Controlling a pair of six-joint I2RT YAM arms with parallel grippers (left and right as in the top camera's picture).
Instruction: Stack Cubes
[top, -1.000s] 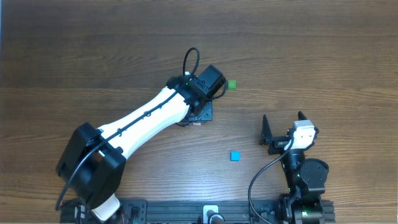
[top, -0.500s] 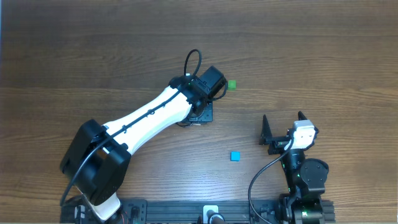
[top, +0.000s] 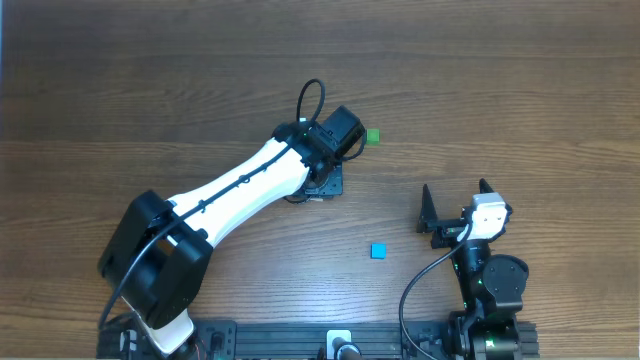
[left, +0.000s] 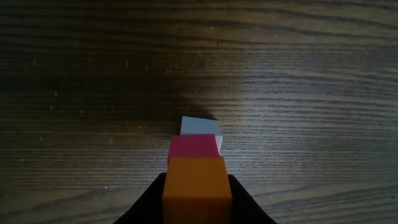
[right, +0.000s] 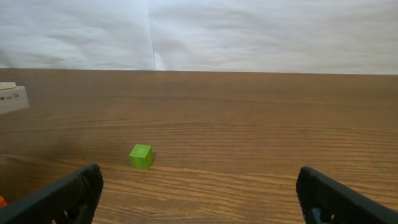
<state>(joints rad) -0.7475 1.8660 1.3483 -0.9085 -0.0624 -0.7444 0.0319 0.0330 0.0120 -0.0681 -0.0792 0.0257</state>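
My left gripper (left: 196, 190) is shut on an orange cube (left: 196, 186). The orange cube sits over a red cube (left: 194, 147), and a white cube (left: 201, 126) shows beneath that. In the top view the left gripper (top: 322, 182) is near the table's middle. A green cube (top: 373, 136) lies just beyond it to the right, also seen as the green cube (right: 141, 156) from the right wrist. A blue cube (top: 378, 251) lies alone nearer the front. My right gripper (top: 455, 207) rests open at the right, with nothing between its fingers (right: 68, 193).
The wooden table (top: 150, 90) stretches bare to the left, back and right. A white backdrop (right: 249, 31) stands beyond the far edge. The left arm's white link (top: 240, 190) crosses the table diagonally from the front left.
The left arm's rear joint has shifted slightly to the right. Its gripper stays in place with the orange cube. The right arm has not moved.
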